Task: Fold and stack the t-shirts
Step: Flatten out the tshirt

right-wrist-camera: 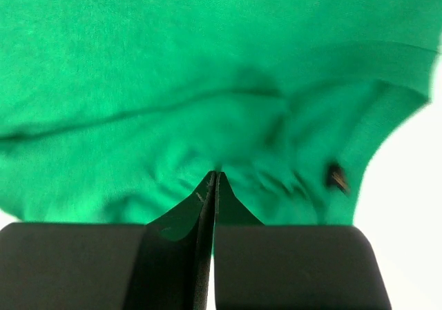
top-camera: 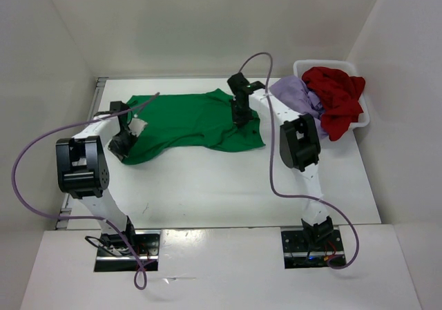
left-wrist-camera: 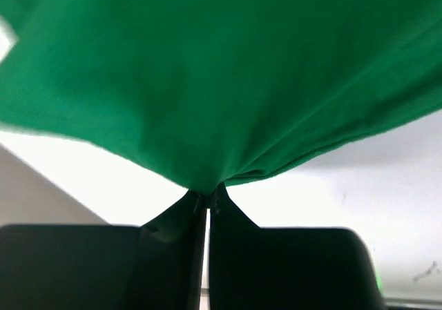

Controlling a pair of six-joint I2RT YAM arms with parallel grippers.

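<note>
The bright green t-shirt (top-camera: 193,120) lies spread across the back of the table. My left gripper (top-camera: 126,143) is at its left end, shut on a pinch of the green edge (left-wrist-camera: 207,186). That cloth rises away from the tips, with bare table under it. My right gripper (top-camera: 242,115) is down on the shirt's right part. Its jaws are shut at the tips (right-wrist-camera: 215,175), and wrinkles in the green cloth (right-wrist-camera: 207,82) run in toward them. The dark red t-shirt (top-camera: 337,97) and the pale lavender t-shirt (top-camera: 297,92) are heaped in the basket.
The white basket (top-camera: 324,64) stands at the back right, and both heaped shirts spill over its rim. White walls enclose the table on the left, back and right. Purple cables loop from both arms.
</note>
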